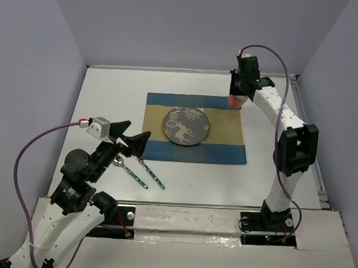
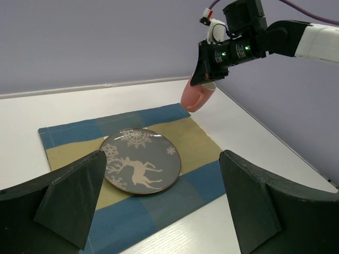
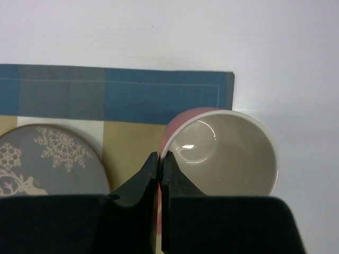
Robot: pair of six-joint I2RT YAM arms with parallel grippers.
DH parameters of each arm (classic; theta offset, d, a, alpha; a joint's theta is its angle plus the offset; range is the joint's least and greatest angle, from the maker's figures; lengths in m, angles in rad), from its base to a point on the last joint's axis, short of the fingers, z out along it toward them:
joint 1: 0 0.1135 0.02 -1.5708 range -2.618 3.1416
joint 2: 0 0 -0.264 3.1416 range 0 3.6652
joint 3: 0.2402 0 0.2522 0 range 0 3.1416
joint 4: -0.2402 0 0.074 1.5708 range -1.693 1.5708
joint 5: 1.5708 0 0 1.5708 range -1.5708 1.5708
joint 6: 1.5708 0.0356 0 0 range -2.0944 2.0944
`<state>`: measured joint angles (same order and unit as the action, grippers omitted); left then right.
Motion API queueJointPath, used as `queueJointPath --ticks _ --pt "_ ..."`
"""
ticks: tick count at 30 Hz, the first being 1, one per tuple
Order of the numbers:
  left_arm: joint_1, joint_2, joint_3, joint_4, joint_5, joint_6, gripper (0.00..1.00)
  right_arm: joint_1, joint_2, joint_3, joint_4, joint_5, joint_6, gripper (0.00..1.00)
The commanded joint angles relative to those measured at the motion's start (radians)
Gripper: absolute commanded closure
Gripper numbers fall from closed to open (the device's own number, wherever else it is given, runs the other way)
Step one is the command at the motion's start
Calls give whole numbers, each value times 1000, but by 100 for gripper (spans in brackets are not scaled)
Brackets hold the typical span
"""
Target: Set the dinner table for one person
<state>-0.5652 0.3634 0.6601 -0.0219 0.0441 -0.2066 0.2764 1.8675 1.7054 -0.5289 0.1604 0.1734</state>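
A pink cup with a cream inside hangs tilted at the far right corner of the blue-and-tan placemat. My right gripper is shut on its rim, one finger inside and one outside. A grey plate with a white deer lies in the middle of the placemat on the white dinner table. My left gripper stands wide open with nothing between its fingers, raised near the placemat's near left corner.
Two utensils with blue patterned handles lie side by side on the table below the left gripper. The table's raised edge runs along the right side. Grey walls enclose the back and sides.
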Motion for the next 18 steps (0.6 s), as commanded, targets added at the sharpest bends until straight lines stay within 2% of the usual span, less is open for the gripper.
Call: queueJointPath --ticks 1,18 --pt "11 0 -1 28 -20 21 1 21 92 192 -6 17 -95 100" --pt "34 28 -1 30 -16 24 1 30 294 342 -56 36 -135 100"
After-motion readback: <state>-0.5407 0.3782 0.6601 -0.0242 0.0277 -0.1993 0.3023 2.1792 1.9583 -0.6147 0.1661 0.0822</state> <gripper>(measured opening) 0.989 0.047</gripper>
